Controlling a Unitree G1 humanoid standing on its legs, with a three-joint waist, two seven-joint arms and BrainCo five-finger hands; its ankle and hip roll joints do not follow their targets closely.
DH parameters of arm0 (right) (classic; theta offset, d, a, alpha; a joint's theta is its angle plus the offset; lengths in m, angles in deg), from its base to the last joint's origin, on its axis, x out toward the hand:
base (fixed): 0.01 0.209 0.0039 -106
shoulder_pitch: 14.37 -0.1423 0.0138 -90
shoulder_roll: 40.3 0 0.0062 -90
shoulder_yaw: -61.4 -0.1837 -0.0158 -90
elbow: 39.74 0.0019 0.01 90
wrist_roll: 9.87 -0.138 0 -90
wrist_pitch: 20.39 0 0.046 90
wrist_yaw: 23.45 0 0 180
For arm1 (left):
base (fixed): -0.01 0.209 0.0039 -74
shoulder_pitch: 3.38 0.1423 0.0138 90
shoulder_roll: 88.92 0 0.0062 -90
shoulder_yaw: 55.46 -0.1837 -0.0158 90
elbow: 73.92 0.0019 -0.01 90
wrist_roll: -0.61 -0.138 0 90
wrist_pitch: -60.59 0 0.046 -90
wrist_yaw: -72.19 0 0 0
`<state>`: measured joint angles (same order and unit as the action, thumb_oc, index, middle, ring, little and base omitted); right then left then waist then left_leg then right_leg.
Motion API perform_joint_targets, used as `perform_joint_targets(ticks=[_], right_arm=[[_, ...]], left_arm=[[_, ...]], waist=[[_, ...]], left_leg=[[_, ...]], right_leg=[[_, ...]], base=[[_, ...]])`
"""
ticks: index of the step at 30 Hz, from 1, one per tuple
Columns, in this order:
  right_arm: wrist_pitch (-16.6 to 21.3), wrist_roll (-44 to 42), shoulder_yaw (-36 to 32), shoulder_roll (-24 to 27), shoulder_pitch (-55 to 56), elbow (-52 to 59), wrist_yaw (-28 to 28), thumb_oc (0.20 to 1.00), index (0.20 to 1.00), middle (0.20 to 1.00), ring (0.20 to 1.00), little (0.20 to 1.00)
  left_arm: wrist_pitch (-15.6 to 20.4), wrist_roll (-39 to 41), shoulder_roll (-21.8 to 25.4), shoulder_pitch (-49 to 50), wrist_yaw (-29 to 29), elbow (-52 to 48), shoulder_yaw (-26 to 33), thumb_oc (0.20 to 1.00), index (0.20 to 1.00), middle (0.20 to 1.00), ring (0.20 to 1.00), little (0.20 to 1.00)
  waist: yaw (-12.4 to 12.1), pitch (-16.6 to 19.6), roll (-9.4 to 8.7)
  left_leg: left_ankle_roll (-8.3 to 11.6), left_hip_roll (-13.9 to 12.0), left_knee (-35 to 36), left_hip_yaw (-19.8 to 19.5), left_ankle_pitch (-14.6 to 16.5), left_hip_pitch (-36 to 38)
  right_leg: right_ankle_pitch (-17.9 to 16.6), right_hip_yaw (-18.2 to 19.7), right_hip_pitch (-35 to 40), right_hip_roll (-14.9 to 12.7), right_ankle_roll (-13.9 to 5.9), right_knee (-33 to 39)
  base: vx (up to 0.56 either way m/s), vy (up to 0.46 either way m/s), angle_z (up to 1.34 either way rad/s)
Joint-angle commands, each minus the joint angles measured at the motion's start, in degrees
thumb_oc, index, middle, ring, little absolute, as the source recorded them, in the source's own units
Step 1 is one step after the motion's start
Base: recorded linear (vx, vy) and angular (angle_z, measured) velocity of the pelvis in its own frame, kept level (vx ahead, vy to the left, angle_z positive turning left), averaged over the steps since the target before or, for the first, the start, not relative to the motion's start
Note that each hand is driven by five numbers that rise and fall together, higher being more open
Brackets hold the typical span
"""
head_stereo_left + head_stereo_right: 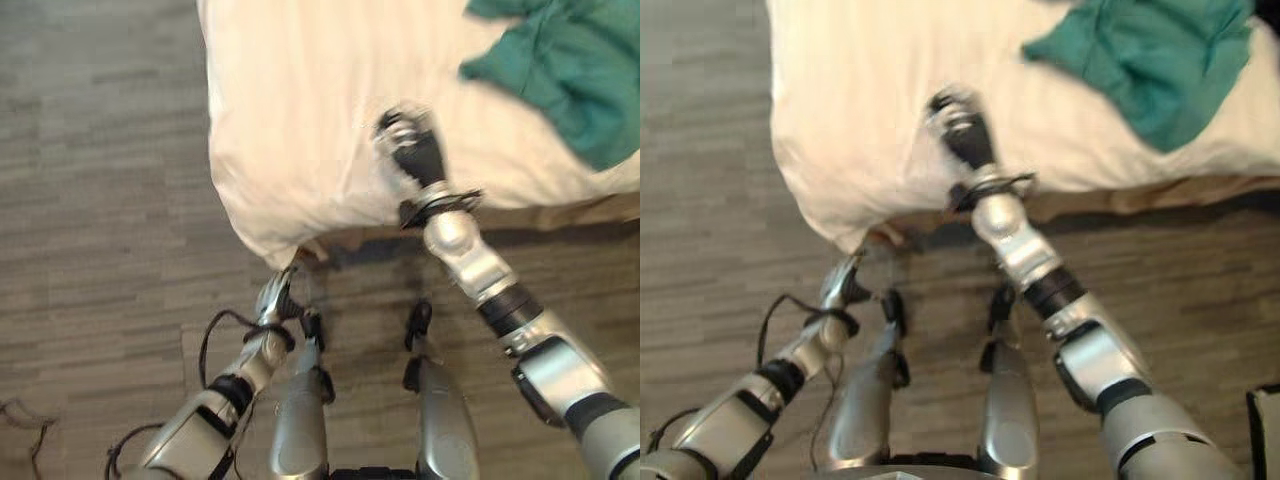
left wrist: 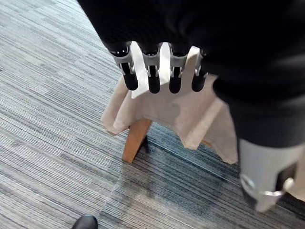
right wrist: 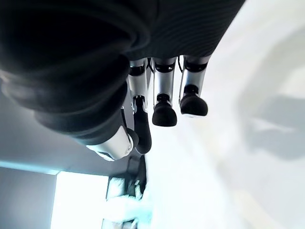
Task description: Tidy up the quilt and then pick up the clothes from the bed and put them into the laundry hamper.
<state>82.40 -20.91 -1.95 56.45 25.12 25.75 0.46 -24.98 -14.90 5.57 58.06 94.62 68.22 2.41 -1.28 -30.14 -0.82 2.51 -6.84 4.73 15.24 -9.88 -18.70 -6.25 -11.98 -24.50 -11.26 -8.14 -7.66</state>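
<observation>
A cream quilt [image 1: 300,120] covers the bed, and one corner of it [image 2: 181,114] hangs over the bed's near left corner. A teal garment [image 1: 570,70] lies crumpled on the quilt at the far right. My right hand [image 1: 410,145] is over the quilt near the bed's front edge, left of the garment. Its fingers [image 3: 164,102] are curled nearly shut above the white cloth [image 3: 228,157] and hold nothing. My left hand [image 1: 273,297] is low beside the bed, just under the hanging corner. Its fingers [image 2: 152,76] are straight, point at that corner and grip nothing.
A wooden bed leg [image 2: 135,140] stands under the hanging corner. Grey plank floor [image 1: 100,200] lies left of and in front of the bed. The edge of a dark container [image 1: 1262,430] shows at the far lower right.
</observation>
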Motion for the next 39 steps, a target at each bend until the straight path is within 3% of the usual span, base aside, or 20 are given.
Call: perform_joint_targets(ticks=[1, 6, 9, 10, 11, 12, 16, 17, 18, 20, 26, 27, 28, 31, 33, 35, 36, 37, 38, 39], right_arm=[[0.23, 1.18, -2.71, 1.39, 1.92, 0.0, 4.77, 0.2, 0.2, 0.2, 0.2, 0.2], [1.61, -1.21, -7.64, -0.02, 19.7, -4.09, 3.62, 0.2, 0.2, 0.2, 0.2, 0.2], [1.54, -1.54, -10.36, -1.84, 32.84, -8.62, 1.54, 0.2, 0.2, 0.2, 0.2, 0.2], [1.4, -1.62, -10.8, -2.09, 35.12, -11.14, 1.05, 0.385, 0.385, 0.385, 0.385, 0.385], [1.42, -1.62, -10.8, -2.11, 35.19, -11.14, 1.04, 0.724, 0.724, 0.724, 0.724, 0.724], [0.71, -3.02, -10.64, -3.22, 37.48, -16.6, 0.23, 1.0, 1.0, 1.0, 1.0, 1.0], [-1.37, -2.78, -10.17, -4.01, 40.04, -22.57, -0.64, 1.0, 1.0, 1.0, 1.0, 1.0], [-2.39, -2.24, -9.21, -4.5, 41.03, -26.65, -1.64, 1.0, 1.0, 1.0, 1.0, 1.0], [-2.38, -2.24, -9.22, -4.52, 41.02, -26.66, -1.64, 1.0, 1.0, 1.0, 1.0, 1.0], [-3.36, -2.26, -9.72, -5.89, 42.08, -31.31, -3.19, 1.0, 1.0, 1.0, 1.0, 1.0], [-4.66, -2.01, -7.77, -8.52, 41.27, -32.11, -3.51, 1.0, 1.0, 1.0, 1.0, 1.0], [-4.74, -0.24, -6.66, -9.11, 41.49, -31.65, -4.13, 1.0, 1.0, 1.0, 1.0, 1.0], [-4.89, 0.88, -6.2, -9.36, 42.11, -31.63, -4.35, 1.0, 1.0, 1.0, 1.0, 1.0], [-5.28, 4.43, -5.82, -9.57, 44.22, -32.65, -4.97, 1.0, 1.0, 1.0, 1.0, 1.0], [-5.48, 3.07, -7.9, -10.17, 45.51, -35.27, -5.36, 1.0, 1.0, 1.0, 1.0, 1.0], [-5.96, 1.89, -10.71, -9.44, 48.74, -38.91, -6.31, 1.0, 1.0, 1.0, 1.0, 1.0], [-6.06, 1.42, -11.64, -8.79, 49.6, -39.77, -6.69, 1.0, 1.0, 1.0, 1.0, 1.0], [-6.18, 0.12, -12.39, -8.06, 48.89, -40.5, -6.35, 1.0, 1.0, 1.0, 1.0, 1.0], [-6.18, 0.12, -12.39, -8.06, 48.89, -40.5, -6.35, 1.0, 1.0, 1.0, 1.0, 1.0], [-6.75, -0.28, -11.99, -7.73, 47.68, -41.27, -5.81, 1.0, 1.0, 1.0, 1.0, 1.0]], left_arm=[[0.98, 3.06, 0.21, 0.36, 1.12, 1.8, -0.25, 1.0, 1.0, 1.0, 1.0, 1.0], [-0.45, -0.11, -2.01, 5.38, 0.8, 4.24, 1.24, 1.0, 1.0, 1.0, 1.0, 1.0], [-1.11, -1.61, -2.65, 9.89, -0.15, 5.66, 3.45, 1.0, 1.0, 1.0, 1.0, 1.0], [-1.08, -1.33, -2.36, 10.68, -0.07, 5.66, 4.07, 1.0, 1.0, 1.0, 1.0, 1.0], [-1.08, -1.33, -2.35, 10.76, -0.06, 5.64, 4.04, 1.0, 1.0, 1.0, 1.0, 1.0], [-1.22, 0.1, -2.6, 11.04, 0.47, 5.63, 3.88, 1.0, 1.0, 1.0, 1.0, 1.0], [-0.58, 1.92, -4.17, 9.65, 1.16, 5.22, 2.51, 1.0, 1.0, 1.0, 1.0, 1.0], [0.07, 3.26, -5.17, 9.42, 1.54, 5.57, 1.6, 1.0, 1.0, 1.0, 1.0, 1.0], [0.08, 3.26, -5.17, 9.4, 1.55, 5.59, 1.6, 1.0, 1.0, 1.0, 1.0, 1.0], [0.69, 4.0, -6.26, 9.06, 1.2, 6.35, 1.17, 1.0, 1.0, 1.0, 1.0, 1.0], [0.29, 5.54, -5.94, 7.29, 1.02, 6.89, 1.47, 1.0, 1.0, 1.0, 1.0, 1.0], [-0.09, 4.76, -4.73, 6.59, 0.73, 7.29, 0.91, 1.0, 1.0, 1.0, 1.0, 1.0], [-0.3, 4.31, -4.39, 6.95, 0.49, 7.41, 1.23, 1.0, 1.0, 1.0, 1.0, 1.0], [-0.63, 2.84, -3.83, 9.47, -0.04, 8.7, 3.52, 1.0, 1.0, 1.0, 1.0, 1.0], [-1.24, 1.04, -4.17, 11.05, -0.69, 10.33, 3.94, 1.0, 1.0, 1.0, 1.0, 1.0], [-1.03, -0.91, -5.24, 13.77, -1.39, 11.9, 5.21, 1.0, 1.0, 1.0, 1.0, 1.0], [-0.56, -0.41, -5.42, 14.15, -1.54, 11.12, 5.6, 1.0, 1.0, 1.0, 1.0, 1.0], [-0.2, 1.68, -6.27, 13.86, -0.62, 10.06, 5.52, 1.0, 1.0, 1.0, 1.0, 1.0], [-0.2, 1.68, -6.27, 13.86, -0.62, 10.06, 5.52, 1.0, 1.0, 1.0, 1.0, 1.0], [-0.34, 3.01, -6.37, 13.44, 0.21, 9.6, 5.22, 1.0, 1.0, 1.0, 1.0, 1.0]], waist=[[1.31, 0.35, 2.37], [4.53, 0.35, 3.09], [7.92, 0.35, 1.64], [8.09, 0.35, 0.9], [7.93, 0.35, 0.96], [7.2, 0.35, -0.41], [6.62, 1.72, -1.94], [4.96, 3.3, -2.23], [5.0, 3.43, -2.27], [4.94, 5.91, -1.98], [4.33, 5.91, -4.49], [3.01, 6.35, -4.21], [2.79, 6.64, -3.81], [2.23, 8.28, -3.71], [2.52, 9.82, -3.91], [3.39, 10.84, -2.85], [2.97, 10.56, -2.71], [1.52, 8.4, -3.19], [1.52, 8.4, -3.19], [0.53, 7.53, -3.5]], left_leg=[[0.42, 1.7, -3.51, -0.01, 9.14, 2.33], [1.2, 0.28, -5.45, 2.96, 10.61, 4.98], [2.19, -1.52, -15.77, 6.06, 14.84, 9.27], [2.77, -3.19, -20.99, 5.62, 14.2, 9.45], [2.85, -3.41, -21.31, 5.69, 14.41, 9.43], [3.51, -3.12, -28.05, -0.43, 12.3, 8.19], [2.98, 0.92, -19.91, -11.61, 15.75, 8.54], [2.72, 2.84, -13.4, -23.08, 13.92, 9.09], [2.73, 2.88, -13.14, -23.11, 13.65, 9.01], [1.73, 5.07, -9.29, -33.36, 13.65, 11.87], [1.05, 3.1, -7.28, -24.98, 13.56, 15.14], [1.1, 0.64, -5.76, -17.83, 13.68, 17.46], [1.04, 0.0, -5.29, -14.94, 13.61, 18.38], [0.37, -0.43, -4.41, -7.29, 13.83, 20.57], [0.06, 0.43, -4.04, -4.63, 15.0, 22.38], [1.25, -1.07, -14.81, -1.7, 15.52, 22.25], [2.04, -2.35, -23.3, -2.72, 11.77, 19.4], [1.55, -0.79, -38.11, -9.49, 8.03, 10.77], [1.55, -0.79, -38.11, -9.49, 8.03, 10.77], [0.93, 3.18, -39.53, -12.86, 10.86, 6.06]], right_leg=[[7.37, 2.06, -3.3, 0.69, -1.39, -5.9], [8.01, 2.86, -0.54, 1.96, -0.35, -2.69], [9.36, 7.0, 8.27, 5.31, 1.86, 1.62], [9.96, 8.71, 10.24, 6.51, 2.91, 1.84], [9.95, 8.8, 10.3, 6.68, 2.96, 1.87], [10.39, 12.45, 13.07, 8.28, 4.5, 2.28], [10.32, 18.17, 16.61, 8.91, 3.78, 3.77], [9.65, 23.61, 17.66, 10.54, 2.85, 4.03], [9.53, 23.59, 17.51, 10.48, 2.84, 4.1], [10.23, 29.93, 17.68, 13.18, 2.0, 0.84], [7.26, 31.07, 13.99, 13.55, -0.4, -1.51], [8.48, 15.49, 12.96, 9.36, -0.18, -2.56], [9.67, 9.19, 13.49, 7.87, 0.21, -3.76], [11.3, 2.44, 15.76, 7.02, 1.19, -5.16], [11.75, 4.79, 18.52, 8.89, 2.11, -0.88], [11.53, 7.43, 22.15, 9.49, 3.52, 3.99], [11.12, 8.89, 23.86, 10.32, 4.91, 5.41], [10.97, 10.76, 25.8, 10.02, 6.82, 6.19], [10.97, 10.76, 25.8, 10.02, 6.82, 6.19], [11.43, 12.81, 27.1, 9.13, 6.48, 7.38]], base=[[0.02, 0.024, -0.42], [0.09, -0.081, -0.35], [0.2, -0.04, -0.23], [0.2, 0.017, -0.64], [0.19, 0.085, -0.98], [0.2, 0.13, -1.2], [0.22, 0.209, -1.43], [0.17, 0.195, -1.21], [0.26, 0.275, -1.67], [0.23, 0.227, -1.89], [0.01, 0.222, -1.12], [-0.05, 0.174, -1.57], [-0.06, 0.242, -2.35], [0.0, 0.133, -2.03], [0.18, 0.02, -2.45], [0.29, -0.017, -1.14], [0.16, -0.106, -1.16], [0.09, -0.086, -1.15], [0.12, 0.036, -0.7], [0.29, 0.216, -0.5]])
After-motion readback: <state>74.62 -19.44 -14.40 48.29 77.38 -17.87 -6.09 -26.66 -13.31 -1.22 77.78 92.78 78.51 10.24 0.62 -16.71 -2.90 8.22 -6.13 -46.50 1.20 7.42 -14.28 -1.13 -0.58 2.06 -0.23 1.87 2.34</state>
